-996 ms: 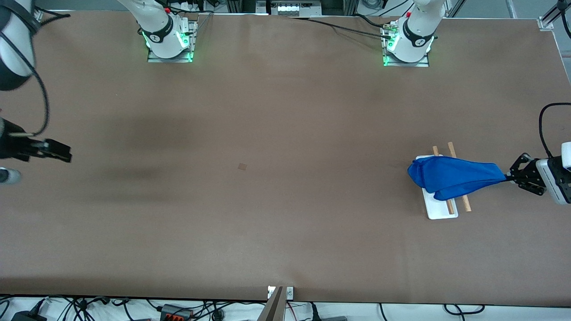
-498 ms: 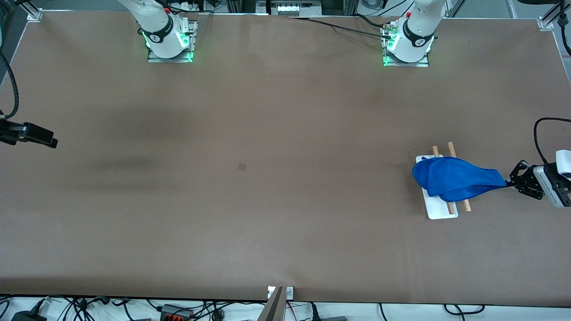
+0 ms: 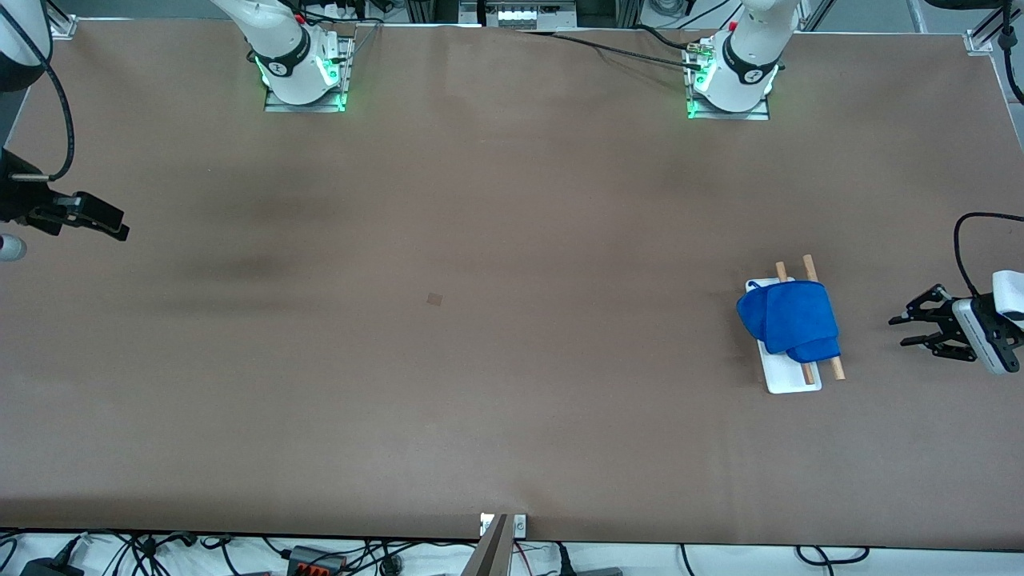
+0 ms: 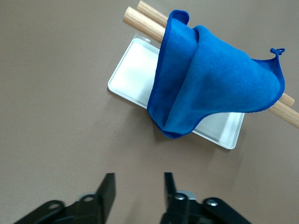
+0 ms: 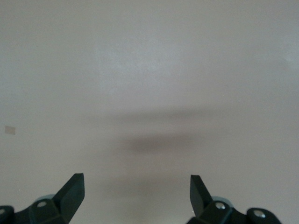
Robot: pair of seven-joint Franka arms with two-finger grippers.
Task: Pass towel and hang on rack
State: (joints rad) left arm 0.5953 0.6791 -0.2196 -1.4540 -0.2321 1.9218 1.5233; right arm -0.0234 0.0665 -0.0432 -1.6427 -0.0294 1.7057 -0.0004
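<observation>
The blue towel (image 3: 789, 322) hangs draped over the two wooden rods of the rack (image 3: 792, 380), which stands on its white base toward the left arm's end of the table. In the left wrist view the towel (image 4: 210, 88) covers the middle of the rods, above the rack's white base (image 4: 133, 77). My left gripper (image 3: 898, 331) is open and empty, over the table beside the rack, apart from the towel; it also shows in the left wrist view (image 4: 138, 184). My right gripper (image 3: 120, 226) is open and empty over the right arm's end of the table; it also shows in its own wrist view (image 5: 136, 183).
A small brown square mark (image 3: 434, 299) lies on the brown table near the middle. The arm bases (image 3: 304, 68) stand along the table's edge farthest from the front camera. Cables hang below the edge nearest to it.
My left gripper let go of the towel, opened and lowered slightly beside the rack. The towel's stretched end dropped and now hangs on the rods. My right gripper shifted slightly at its end of the table.
</observation>
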